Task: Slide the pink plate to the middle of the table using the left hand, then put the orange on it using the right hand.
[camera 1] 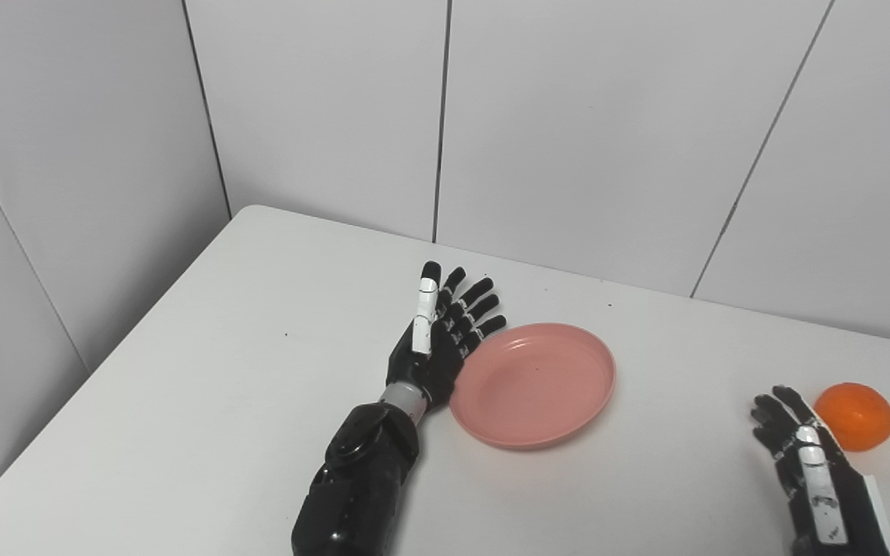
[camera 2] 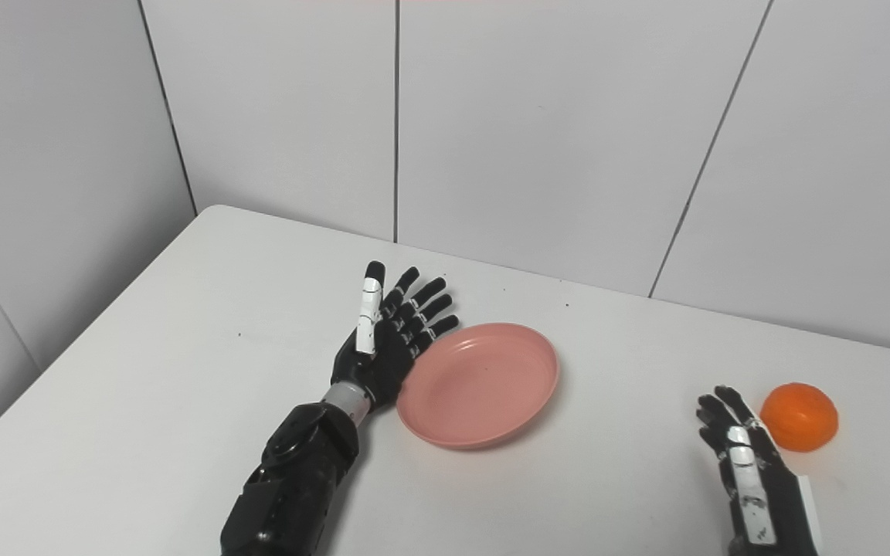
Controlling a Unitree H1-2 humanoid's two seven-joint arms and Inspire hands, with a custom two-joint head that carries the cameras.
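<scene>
The pink plate (camera 1: 534, 384) sits flat near the middle of the white counter (camera 1: 205, 371). The left hand (camera 1: 437, 336) rests edge-on against its left rim, fingers spread, holding nothing. Over by the right edge, the right hand (camera 1: 808, 455) is splayed too – empty – just beside the orange (camera 1: 854, 415), not gripping it.

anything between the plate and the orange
Only the right hand, near the orange; otherwise bare table from the plate, in both views.
</scene>
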